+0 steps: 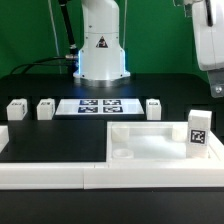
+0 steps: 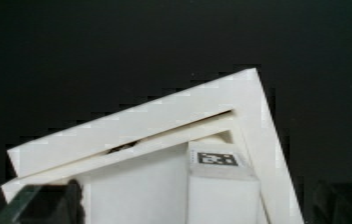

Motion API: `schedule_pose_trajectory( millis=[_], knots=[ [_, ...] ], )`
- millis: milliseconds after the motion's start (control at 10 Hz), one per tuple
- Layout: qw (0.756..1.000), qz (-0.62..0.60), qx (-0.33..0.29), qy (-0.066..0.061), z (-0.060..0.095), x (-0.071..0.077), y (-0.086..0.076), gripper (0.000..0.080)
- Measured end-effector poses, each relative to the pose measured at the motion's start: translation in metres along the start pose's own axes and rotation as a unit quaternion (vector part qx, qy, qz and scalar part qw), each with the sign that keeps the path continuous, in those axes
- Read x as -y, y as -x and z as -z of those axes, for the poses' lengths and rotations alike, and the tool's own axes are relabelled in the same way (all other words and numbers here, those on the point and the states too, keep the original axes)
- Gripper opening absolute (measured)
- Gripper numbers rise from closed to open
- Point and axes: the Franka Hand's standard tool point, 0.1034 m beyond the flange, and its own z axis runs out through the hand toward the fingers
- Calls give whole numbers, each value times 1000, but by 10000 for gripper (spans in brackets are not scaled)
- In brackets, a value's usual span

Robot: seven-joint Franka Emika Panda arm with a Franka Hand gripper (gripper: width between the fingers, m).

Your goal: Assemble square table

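Observation:
The white square table slab (image 1: 150,138) lies at the front, toward the exterior view's right, against the border wall. Three round sockets show. A white tagged leg (image 1: 197,130) stands upright at the slab's corner on the exterior view's right. Three more legs (image 1: 17,108) (image 1: 45,108) (image 1: 153,107) sit on the black table behind. My gripper (image 1: 214,90) hangs well above the upright leg, open and empty. In the wrist view the slab's corner (image 2: 155,125) and the leg (image 2: 217,185) lie below the gripper (image 2: 187,214), whose fingers (image 2: 31,207) show only faintly.
The marker board (image 1: 98,105) lies flat in front of the robot base (image 1: 103,50). The long low white border wall (image 1: 55,165) runs along the front edge. Cables trail at the back on the exterior view's left.

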Motion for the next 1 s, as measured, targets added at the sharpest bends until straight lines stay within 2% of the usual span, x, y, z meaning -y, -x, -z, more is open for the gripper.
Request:
schedule_pose_trajectory(
  millis=[500, 600, 700, 800, 1000],
  knots=[
    [1000, 5, -1, 1, -1, 0, 0, 649],
    [999, 32, 1, -4, -1, -1, -1, 649],
    [998, 61, 3, -17, -4, -12, -9, 649],
    [992, 125, 1, -9, -4, -27, -14, 649],
    [979, 205, -3, 4, -7, -47, -14, 649]
  ],
)
